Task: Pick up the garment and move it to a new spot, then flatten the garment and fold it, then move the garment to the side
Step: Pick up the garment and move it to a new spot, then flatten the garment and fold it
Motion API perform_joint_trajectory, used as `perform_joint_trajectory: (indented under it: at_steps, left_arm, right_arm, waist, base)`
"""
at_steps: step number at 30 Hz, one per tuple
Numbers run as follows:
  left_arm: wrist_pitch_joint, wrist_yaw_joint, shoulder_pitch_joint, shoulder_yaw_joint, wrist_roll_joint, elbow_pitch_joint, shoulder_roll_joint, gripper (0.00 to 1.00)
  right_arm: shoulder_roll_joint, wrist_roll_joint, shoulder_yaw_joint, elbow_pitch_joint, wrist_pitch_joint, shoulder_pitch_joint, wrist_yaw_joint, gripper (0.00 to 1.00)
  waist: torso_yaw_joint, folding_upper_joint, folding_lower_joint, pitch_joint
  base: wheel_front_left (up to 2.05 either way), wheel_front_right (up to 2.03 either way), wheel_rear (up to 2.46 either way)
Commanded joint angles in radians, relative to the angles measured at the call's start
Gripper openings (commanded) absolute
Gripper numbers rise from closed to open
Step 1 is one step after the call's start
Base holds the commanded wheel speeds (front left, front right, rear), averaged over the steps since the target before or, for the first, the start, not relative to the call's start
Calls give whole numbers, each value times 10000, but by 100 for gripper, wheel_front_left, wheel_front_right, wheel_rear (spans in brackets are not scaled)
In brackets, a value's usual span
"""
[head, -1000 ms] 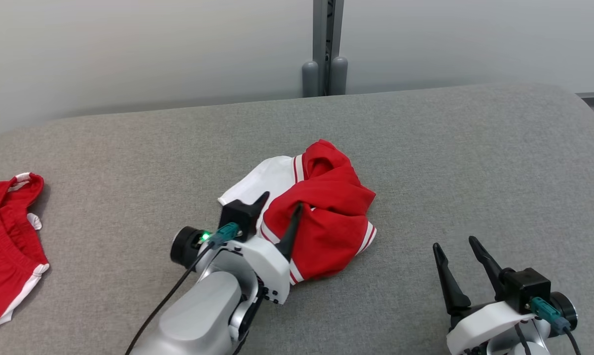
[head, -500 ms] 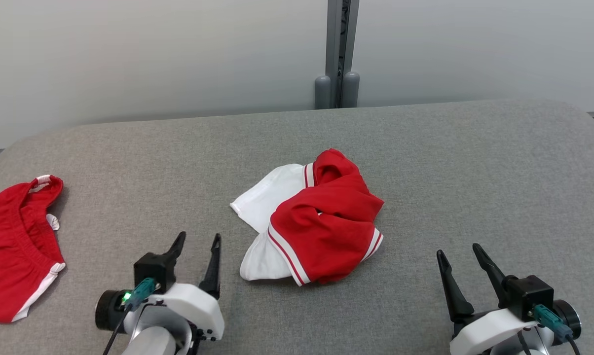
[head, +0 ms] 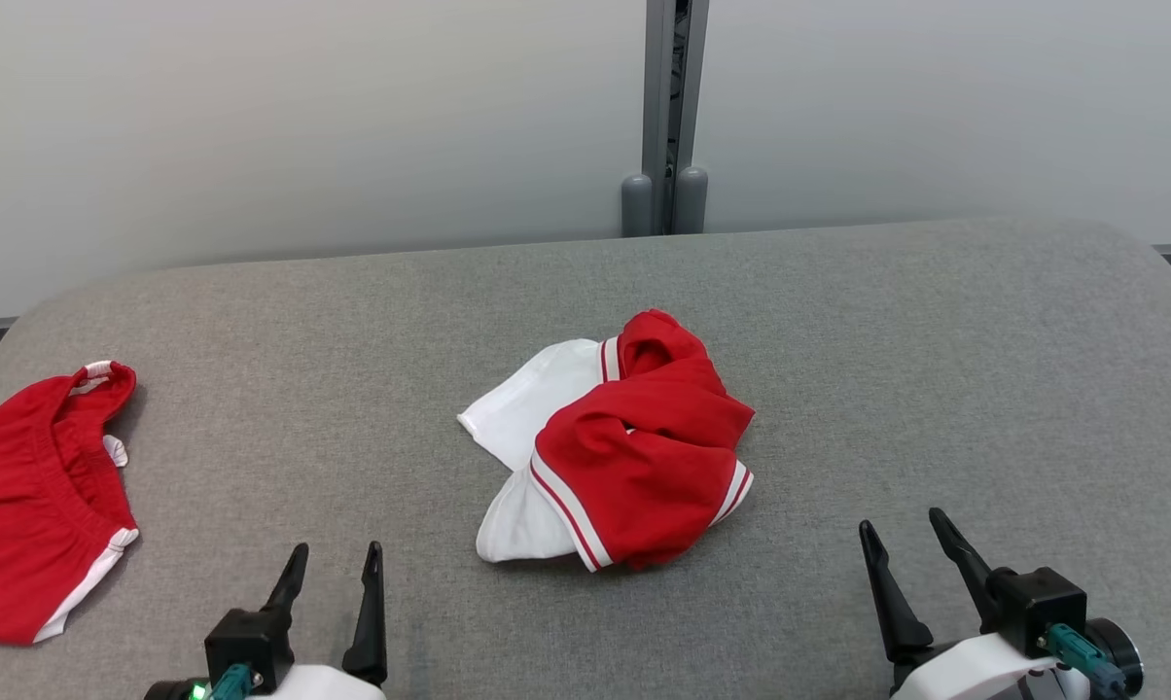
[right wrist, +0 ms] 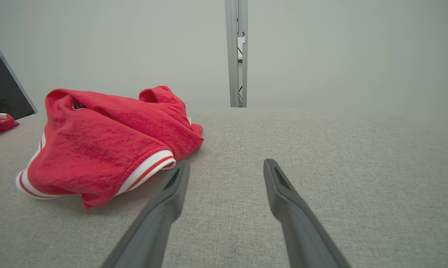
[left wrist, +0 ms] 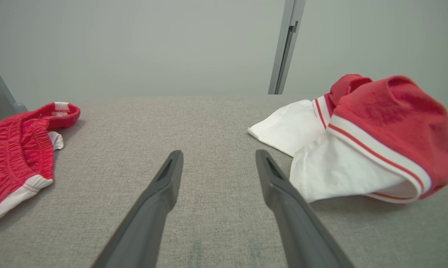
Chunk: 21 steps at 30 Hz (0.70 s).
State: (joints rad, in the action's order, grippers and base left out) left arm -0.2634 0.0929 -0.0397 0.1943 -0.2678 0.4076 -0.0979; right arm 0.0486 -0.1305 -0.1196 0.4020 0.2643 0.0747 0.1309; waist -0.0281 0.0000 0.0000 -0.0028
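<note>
Lying crumpled on the grey fabric-covered table [head: 936,340]: one red-and-white knit garment [head: 624,447]

The garment sits mid-table, its striped trim showing. A second red cloth piece with white edging [head: 31,506] lies at the left edge. Two claws, left claw [head: 337,559] and right claw [head: 902,530], hover near the front edge, both spread wide, empty, clear of the garment.

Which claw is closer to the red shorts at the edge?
Left. The left gripper is open just right of the red shorts, not touching; the right gripper is far off, beyond the crumpled red-and-white garment.
</note>
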Motion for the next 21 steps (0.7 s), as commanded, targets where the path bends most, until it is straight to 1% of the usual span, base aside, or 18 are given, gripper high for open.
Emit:
perform_joint_trajectory:
  at_steps: [1,5,14,18,21]
  left_arm:
    - [-18,-142,262,-238,240,-69,72,100]
    - [-19,-365,587,-535,547,0,290,100]
    - [-19,-662,561,-800,915,169,427,100]
    - [-19,-785,552,-806,991,241,447,100]
    - [-19,-863,566,-677,918,314,455,100]
  right_arm:
    - [46,-73,-42,35,1,-95,-3,100]
    - [44,-100,-122,102,1,-197,-3,100]
    - [45,-20,-595,175,1,-60,-3,100]
    - [42,-137,-1155,131,1,47,-1,100]
    - [39,-243,-1908,154,1,155,-1,100]
  waist:
    - [18,0,0,-54]
    - [50,0,0,-129]
    - [269,0,0,-105]
    - [572,0,0,-66]
    - [907,0,0,-36]
  base:
    - [0,0,0]
    - [0,0,0]
    - [0,0,0]
    - [0,0,0]
    - [0,0,0]
